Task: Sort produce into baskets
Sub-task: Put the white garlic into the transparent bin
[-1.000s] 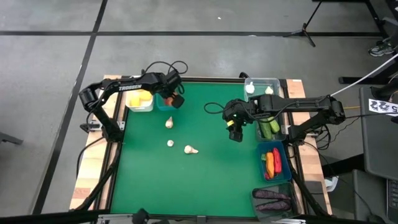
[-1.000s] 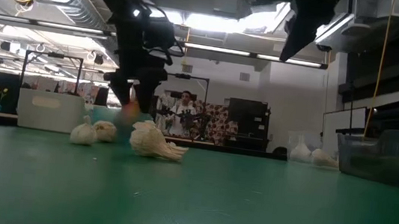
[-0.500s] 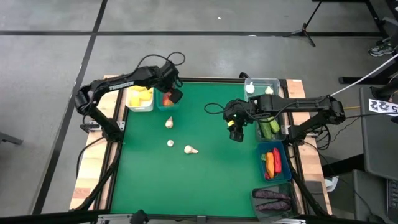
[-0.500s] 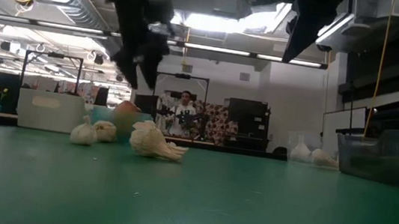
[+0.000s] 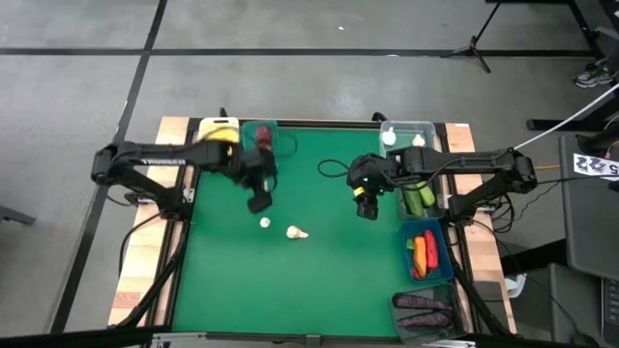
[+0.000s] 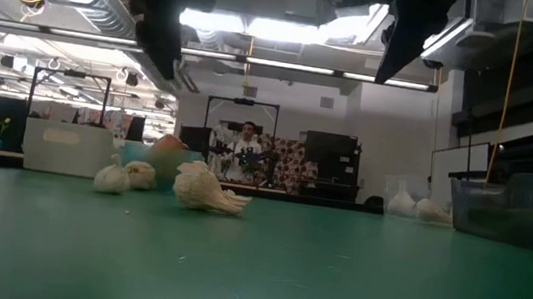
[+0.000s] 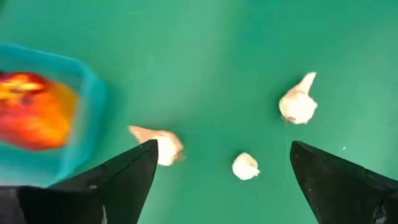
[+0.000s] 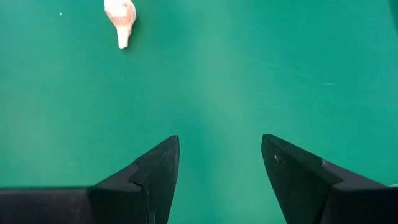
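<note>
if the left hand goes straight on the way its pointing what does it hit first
Probably a garlic bulb: the open left hand points down at the green mat, and that small bulb lies between its fingers. Nothing is in between, though the height above it is unclear.

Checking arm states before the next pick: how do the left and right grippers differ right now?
Left gripper is spread wide above three loose garlic bulbs beside the teal basket. Right gripper stands narrower over bare green mat, with one garlic bulb farther off. In the high view, left sits nearer the bulbs; right sits near the clear basket. Both are open and empty.
</note>
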Robot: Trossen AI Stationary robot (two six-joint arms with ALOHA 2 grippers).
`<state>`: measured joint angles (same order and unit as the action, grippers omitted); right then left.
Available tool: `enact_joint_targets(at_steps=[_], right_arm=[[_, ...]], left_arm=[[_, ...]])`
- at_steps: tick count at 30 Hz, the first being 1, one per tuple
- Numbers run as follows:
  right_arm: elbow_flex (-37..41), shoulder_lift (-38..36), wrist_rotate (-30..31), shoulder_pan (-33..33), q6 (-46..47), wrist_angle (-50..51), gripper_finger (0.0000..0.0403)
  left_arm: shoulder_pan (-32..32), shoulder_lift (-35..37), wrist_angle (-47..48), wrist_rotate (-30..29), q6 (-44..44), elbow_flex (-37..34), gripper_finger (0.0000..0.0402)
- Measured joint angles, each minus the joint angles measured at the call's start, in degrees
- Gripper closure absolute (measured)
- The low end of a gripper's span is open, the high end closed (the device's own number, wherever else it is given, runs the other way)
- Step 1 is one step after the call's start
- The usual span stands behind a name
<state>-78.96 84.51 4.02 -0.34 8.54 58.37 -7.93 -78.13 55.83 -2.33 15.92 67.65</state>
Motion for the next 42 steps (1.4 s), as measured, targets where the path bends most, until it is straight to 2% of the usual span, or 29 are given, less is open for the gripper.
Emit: enact_joint_targets(at_steps=[5, 10, 15, 18, 23, 27, 31, 42], right_arm=[[2.6, 0.0, 0.3, 0.0, -0.2, -2.8, 0.0175], [7.6, 0.0, 0.4, 0.0, -0.2, -4.7, 0.0175], [12.8, 0.0, 0.4, 0.0, 0.4, -10.2, 0.0175], [15.7, 0.0, 0.3, 0.0, 0.4, -15.6, 0.0175], [18.7, 0.0, -0.6, 0.0, 0.5, -22.9, 0.0175], [19.1, 0.0, -1.2, 0.0, 0.5, -25.2, 0.0175], [19.1, 0.0, -2.1, 0.0, 0.6, -26.4, 0.0175], [19.1, 0.0, -2.1, 0.0, 2.2, -26.6, 0.0175]], left_arm=[[6.7, 0.0, -12.9, -1.8, 1.9, -9.6, 0.0043], [8.7, -0.1, -22.7, -4.1, 3.5, -16.6, 0.0058], [13.4, -0.6, -37.7, -5.4, -2.5, -20.3, 0.0075], [16.6, -1.3, -44.8, -8.9, -4.6, -21.8, 0.0081], [20.3, -3.4, -51.9, -12.4, -4.5, -24.4, 0.0082], [22.7, -6.7, -59.0, -16.6, -5.3, -26.9, 0.0082], [23.3, -10.9, -65.6, -17.6, -5.8, -28.6, 0.0082], [23.9, -20.3, -68.9, -17.3, -3.3, -28.9, 0.0082]])
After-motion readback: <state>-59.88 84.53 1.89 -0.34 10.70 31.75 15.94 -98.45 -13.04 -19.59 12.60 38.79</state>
